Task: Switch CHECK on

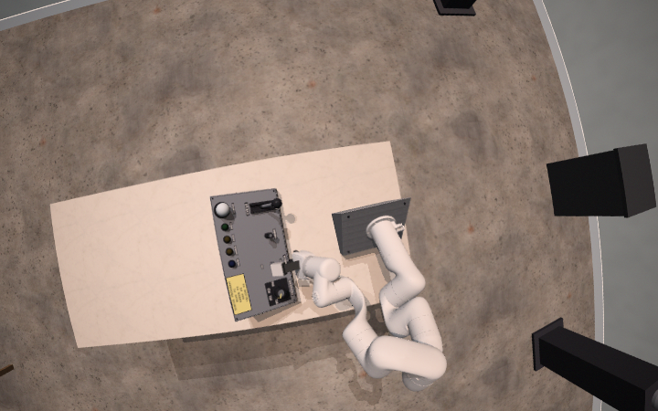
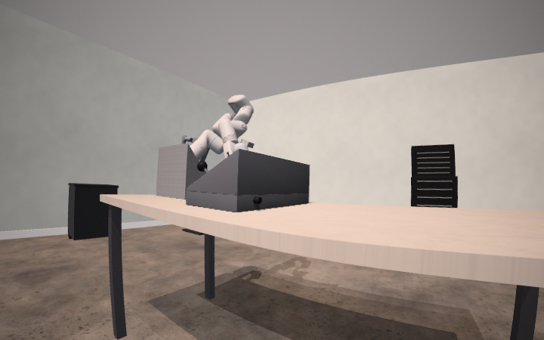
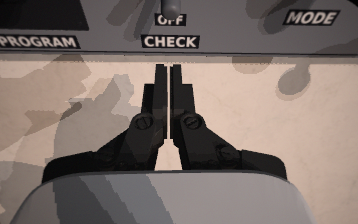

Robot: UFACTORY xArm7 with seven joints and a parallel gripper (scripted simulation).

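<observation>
The grey console [image 1: 252,253] stands on the table, with its sloped panel facing the arm. In the wrist view the CHECK label [image 3: 170,41] is at the panel's near edge. An OFF mark [image 3: 170,20] is above it, and the tip of a grey switch lever [image 3: 170,6] shows at the top edge. My gripper [image 3: 168,81] is shut and empty. It points straight at the CHECK label, with its tips just short of the console's edge, over the table. From above, the gripper [image 1: 291,266] is at the console's right side. The side view shows only the console's back [image 2: 248,181]; the gripper is hidden there.
PROGRAM [image 3: 35,41] is labelled to the left of CHECK and MODE [image 3: 311,18] to the right. The panel also has a black-knobbed lever [image 1: 272,204], a small toggle [image 1: 269,236], a rotary selector [image 1: 278,292], a white button [image 1: 222,208] and several lamps [image 1: 228,245]. The arm's grey base block [image 1: 370,226] stands close by.
</observation>
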